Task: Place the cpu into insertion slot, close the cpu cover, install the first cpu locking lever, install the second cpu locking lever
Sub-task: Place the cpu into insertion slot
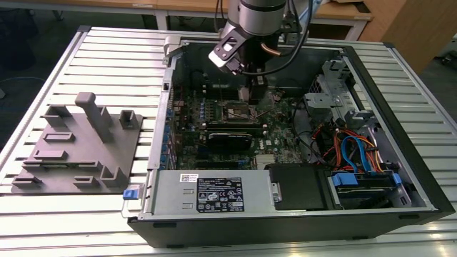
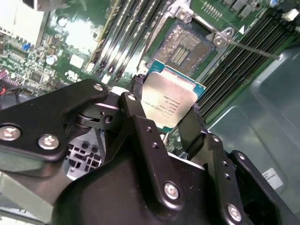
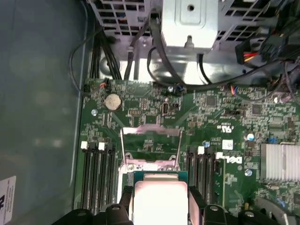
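My gripper [image 2: 166, 111] is shut on the cpu [image 2: 171, 99], a flat square chip with a dull silvery top, gripped by two opposite edges between the black fingers [image 2: 136, 110]. It hangs just above the green board, close to the insertion slot [image 2: 186, 46], whose dark recess lies uncovered. In the first wrist view the cpu [image 3: 159, 199] sits in the gripper [image 3: 159, 202] next to the cpu cover [image 3: 150, 131], a thin silvery frame that stands raised. In the exterior view the gripper [image 1: 251, 92] is inside the open computer case, just above the insertion slot [image 1: 239, 112].
A thin metal lever [image 2: 255, 48] sticks out beside the socket. Long black memory slots [image 3: 97, 176] flank it on both sides. A black card [image 1: 228, 140], a power supply [image 1: 214, 195], drive cages [image 1: 332, 93] and cables [image 1: 350, 150] crowd the case. A grey fixture plate [image 1: 75, 147] lies outside it.
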Controlling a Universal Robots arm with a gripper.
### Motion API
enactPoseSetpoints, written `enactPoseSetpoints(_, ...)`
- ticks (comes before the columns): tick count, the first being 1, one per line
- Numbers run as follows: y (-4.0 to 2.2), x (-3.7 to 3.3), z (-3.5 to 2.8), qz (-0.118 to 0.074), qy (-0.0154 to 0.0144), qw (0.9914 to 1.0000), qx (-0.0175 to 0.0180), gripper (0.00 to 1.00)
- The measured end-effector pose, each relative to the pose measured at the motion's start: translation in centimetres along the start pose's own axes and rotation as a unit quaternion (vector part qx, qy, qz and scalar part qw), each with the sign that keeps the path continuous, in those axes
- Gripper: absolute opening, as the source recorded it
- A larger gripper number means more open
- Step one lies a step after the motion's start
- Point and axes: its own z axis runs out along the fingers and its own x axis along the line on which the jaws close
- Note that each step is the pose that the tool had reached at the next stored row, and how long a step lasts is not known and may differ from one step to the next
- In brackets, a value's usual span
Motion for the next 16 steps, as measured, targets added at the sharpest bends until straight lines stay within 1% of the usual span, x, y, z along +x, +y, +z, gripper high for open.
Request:
enactPoseSetpoints(3, -0.18, 0.28, 0.43, 0.002, -0.0002, 0.99999, 0.0038, 0.55)
enactPoseSetpoints(5, -0.32, 0.37, 0.78, 0.003, -0.0005, 0.99998, 0.0049, 0.55)
enactPoseSetpoints(10, -0.54, 0.46, 1.63, 0.003, -0.0011, 0.99998, 0.0053, 0.55)
enactPoseSetpoints(16, -0.56, 0.46, 1.79, 0.003, -0.0019, 0.99998, 0.0053, 0.55)
